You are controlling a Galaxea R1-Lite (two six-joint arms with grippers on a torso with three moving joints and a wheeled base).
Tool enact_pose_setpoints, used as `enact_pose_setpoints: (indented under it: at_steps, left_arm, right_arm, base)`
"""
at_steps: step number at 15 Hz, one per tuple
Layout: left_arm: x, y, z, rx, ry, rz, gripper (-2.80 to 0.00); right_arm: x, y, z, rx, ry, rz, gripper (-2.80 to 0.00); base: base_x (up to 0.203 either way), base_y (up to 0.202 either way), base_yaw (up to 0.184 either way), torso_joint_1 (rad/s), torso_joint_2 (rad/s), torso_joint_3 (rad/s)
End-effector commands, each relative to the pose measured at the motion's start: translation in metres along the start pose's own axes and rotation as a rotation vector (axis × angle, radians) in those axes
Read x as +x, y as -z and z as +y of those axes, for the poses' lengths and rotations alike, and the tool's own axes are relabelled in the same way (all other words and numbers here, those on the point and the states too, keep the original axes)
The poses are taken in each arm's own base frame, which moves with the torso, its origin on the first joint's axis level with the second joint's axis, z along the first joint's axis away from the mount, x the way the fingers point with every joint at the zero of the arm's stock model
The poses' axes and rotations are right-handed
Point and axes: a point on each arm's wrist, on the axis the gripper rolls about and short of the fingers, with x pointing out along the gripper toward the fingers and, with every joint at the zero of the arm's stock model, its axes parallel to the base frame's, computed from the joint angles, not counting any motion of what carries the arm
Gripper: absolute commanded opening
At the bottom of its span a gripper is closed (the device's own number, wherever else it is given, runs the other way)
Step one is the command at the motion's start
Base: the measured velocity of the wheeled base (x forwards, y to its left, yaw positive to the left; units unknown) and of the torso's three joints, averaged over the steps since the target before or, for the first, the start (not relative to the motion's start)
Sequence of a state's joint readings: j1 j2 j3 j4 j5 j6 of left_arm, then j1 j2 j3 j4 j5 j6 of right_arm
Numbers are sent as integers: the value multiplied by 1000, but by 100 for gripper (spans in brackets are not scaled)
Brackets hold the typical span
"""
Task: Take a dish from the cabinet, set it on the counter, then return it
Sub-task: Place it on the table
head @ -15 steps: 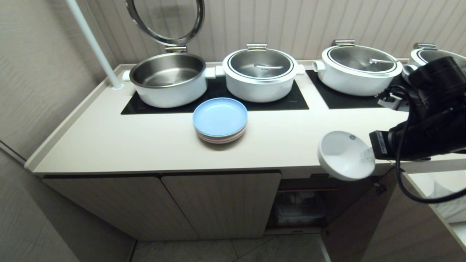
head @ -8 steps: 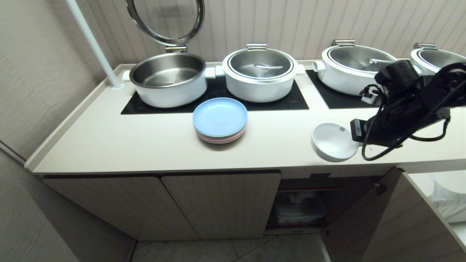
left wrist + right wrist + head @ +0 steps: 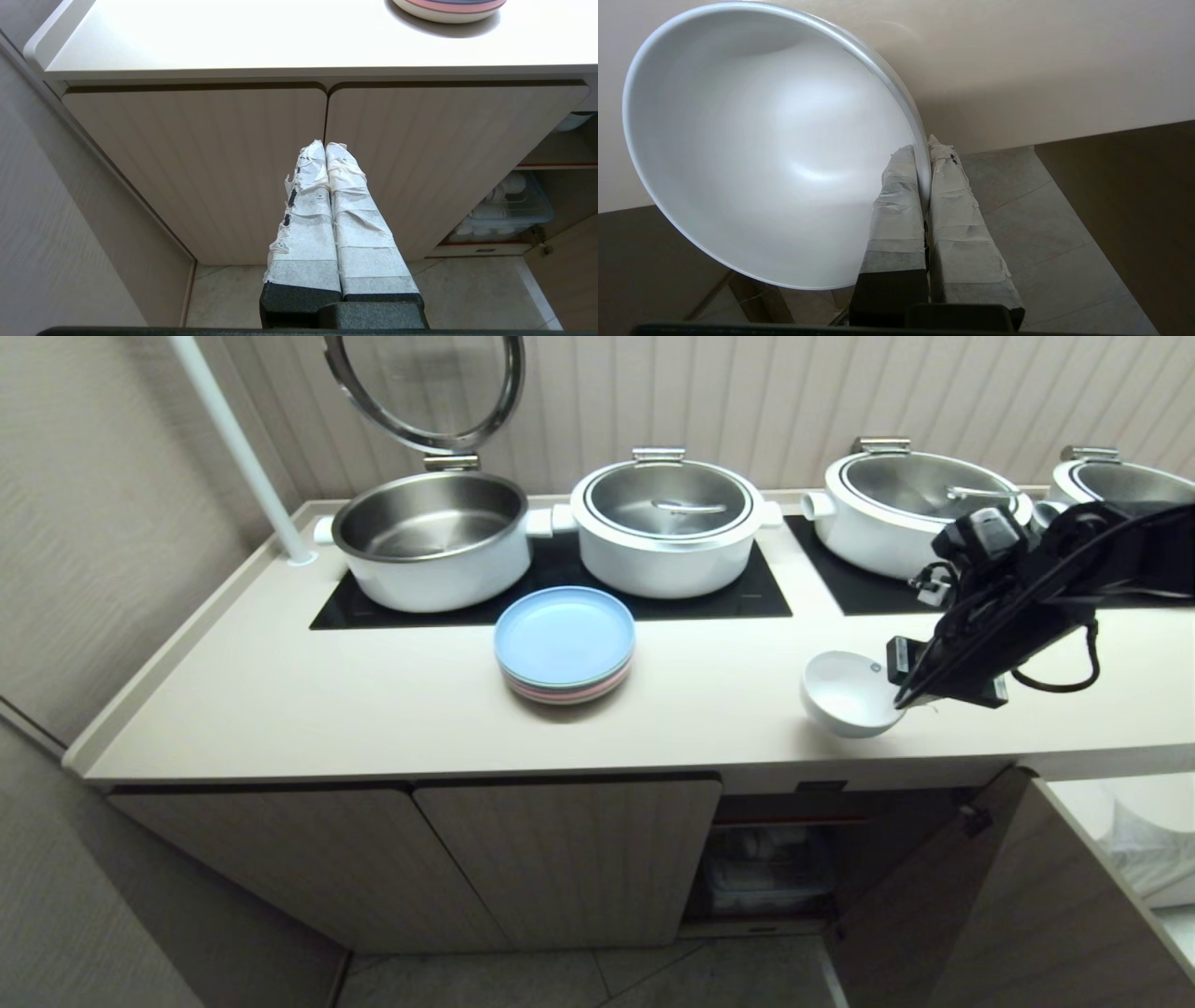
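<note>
White dish [image 3: 845, 691] tilted over counter [image 3: 373, 700]

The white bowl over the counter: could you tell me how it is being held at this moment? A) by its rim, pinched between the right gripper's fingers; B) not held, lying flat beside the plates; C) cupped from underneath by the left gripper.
A: the right gripper has a taped finger on either side of the white bowl's rim, near the counter's front edge.

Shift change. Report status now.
Right tool shut on dish rim, over counter front edge. Left tool shut, parked low. Nothing in the way.
</note>
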State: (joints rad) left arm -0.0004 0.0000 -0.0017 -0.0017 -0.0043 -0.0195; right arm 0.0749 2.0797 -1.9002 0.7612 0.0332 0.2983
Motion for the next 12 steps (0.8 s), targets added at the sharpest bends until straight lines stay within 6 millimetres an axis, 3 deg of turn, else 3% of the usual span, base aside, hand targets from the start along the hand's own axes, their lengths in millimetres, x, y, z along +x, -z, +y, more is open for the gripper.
enact_pose_setpoints:
  at_steps: [1,12]
  left_arm:
    - [0,0,0,0,1,-1,-280]
    - [0,0,0,0,1,0,-280]
  right_arm:
    - [14,-4,0,4,3,11,-280]
    - [26,-3,2,-5,9,29,-280]
  base:
    - [0,0,0,0,0,0]
    - [0,0,0,0,0,0]
